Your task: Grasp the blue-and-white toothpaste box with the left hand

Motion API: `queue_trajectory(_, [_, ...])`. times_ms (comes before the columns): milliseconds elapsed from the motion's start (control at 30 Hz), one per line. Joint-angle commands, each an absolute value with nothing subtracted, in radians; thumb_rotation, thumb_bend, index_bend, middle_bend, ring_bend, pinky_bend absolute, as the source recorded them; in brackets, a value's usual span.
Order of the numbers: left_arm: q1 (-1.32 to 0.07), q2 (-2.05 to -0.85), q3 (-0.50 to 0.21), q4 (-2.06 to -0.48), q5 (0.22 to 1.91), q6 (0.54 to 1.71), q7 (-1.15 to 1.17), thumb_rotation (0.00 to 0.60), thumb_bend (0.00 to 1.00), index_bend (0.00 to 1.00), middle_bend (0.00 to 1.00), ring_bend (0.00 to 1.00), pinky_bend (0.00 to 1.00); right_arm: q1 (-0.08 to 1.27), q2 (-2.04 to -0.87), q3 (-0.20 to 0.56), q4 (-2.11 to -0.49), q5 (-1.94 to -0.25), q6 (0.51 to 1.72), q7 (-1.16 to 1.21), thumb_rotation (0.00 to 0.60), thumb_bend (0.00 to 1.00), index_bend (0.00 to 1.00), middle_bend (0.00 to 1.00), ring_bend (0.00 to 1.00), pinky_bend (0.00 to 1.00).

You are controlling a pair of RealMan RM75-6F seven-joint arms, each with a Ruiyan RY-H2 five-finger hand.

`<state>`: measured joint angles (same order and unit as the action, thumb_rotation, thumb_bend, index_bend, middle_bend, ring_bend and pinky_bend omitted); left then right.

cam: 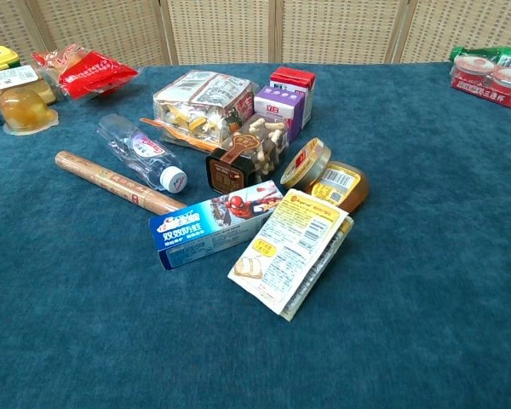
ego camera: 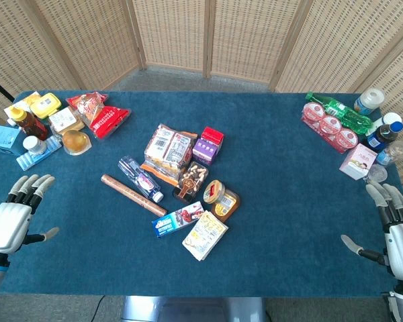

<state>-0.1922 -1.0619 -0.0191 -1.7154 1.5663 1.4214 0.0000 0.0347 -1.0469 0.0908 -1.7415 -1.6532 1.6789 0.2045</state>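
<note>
Head view shows the left hand [ego camera: 12,218] and right hand [ego camera: 397,231] both empty, fingers spread. The toothpaste box [cam: 213,224] lies well apart from them, touching the yellow packet [cam: 291,250].

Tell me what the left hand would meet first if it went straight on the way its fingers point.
The left hand, open at the table's near-left edge, points up the table. Probably first the small white-capped jar and flat light-blue packet beside it; height is unclear. The blue-and-white toothpaste box lies off to the side.
</note>
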Motion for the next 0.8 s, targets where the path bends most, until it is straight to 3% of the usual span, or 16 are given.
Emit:
queue_trajectory(33, [-0.194, -1.065, -0.017, -1.715, 1.567, 1.416, 0.004, 0.6, 0.06, 0.0, 0.0, 0.0, 0.0, 0.035, -1.046, 0.091, -1.742, -1.653, 1.679, 0.206, 0.6, 0.0, 0.0, 0.0, 0.0, 0.0])
queue_trajectory(467, [-0.253, -1.102, -0.007, -1.764, 1.578, 1.31, 0.027, 0.6, 0.06, 0.03, 0.0, 0.0, 0.0, 0.029, -1.036, 0.097, -1.744, -1.642, 1.69, 0.223, 0.6, 0.0, 0.0, 0.0, 0.0, 0.0])
queue_trajectory(800, [-0.34, -1.124, -0.004, -1.874, 1.541, 1.151, 0.126, 0.6, 0.05, 0.06, 0.0, 0.0, 0.0, 0.031, -1.04, 0.097, -1.747, -1.645, 1.687, 0.213, 0.6, 0.0, 0.0, 0.0, 0.0, 0.0])
